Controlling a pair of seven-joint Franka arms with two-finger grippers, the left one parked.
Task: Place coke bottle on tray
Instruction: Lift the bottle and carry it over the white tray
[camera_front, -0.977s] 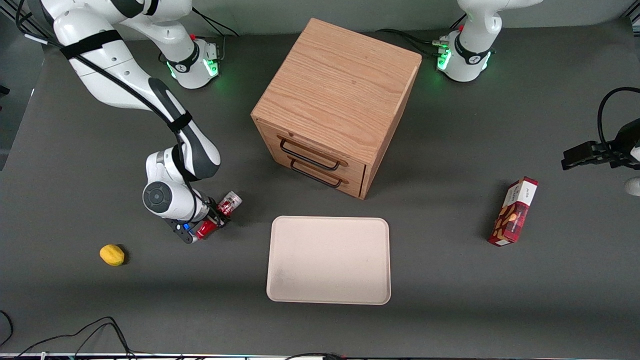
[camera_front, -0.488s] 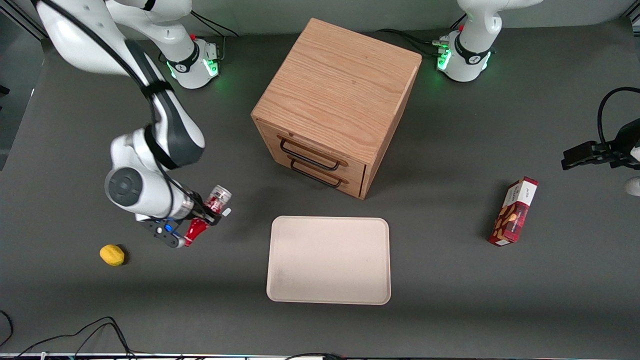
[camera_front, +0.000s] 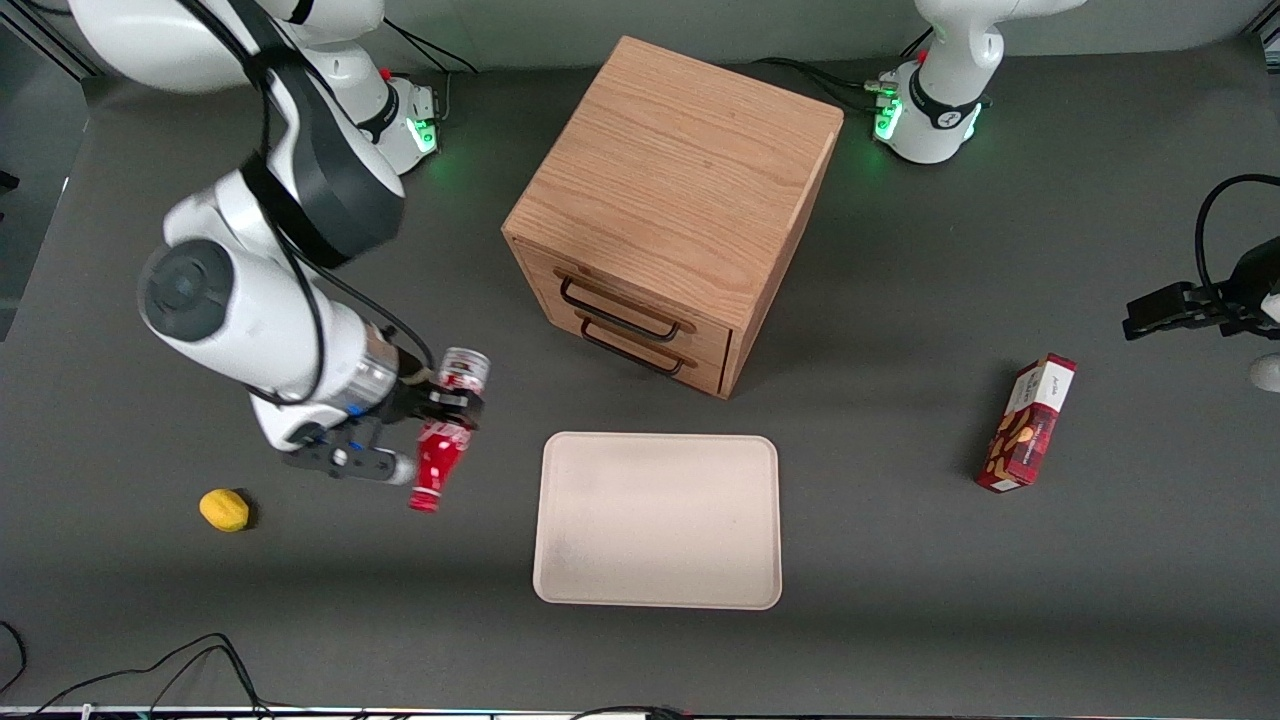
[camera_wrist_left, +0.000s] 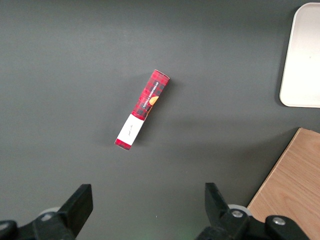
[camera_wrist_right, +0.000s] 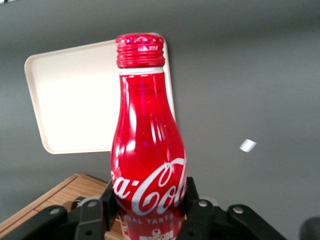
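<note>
The coke bottle (camera_front: 447, 432) is hanging in the air now, up off the table, and my gripper (camera_front: 446, 409) is pinching it around its wide lower part. I am seeing it higher and closer to the tray (camera_front: 657, 520) than a moment ago. The bottle's neck is pointing toward the bottom of the front view. The lemon (camera_front: 224, 509) is sitting where it was.
</note>
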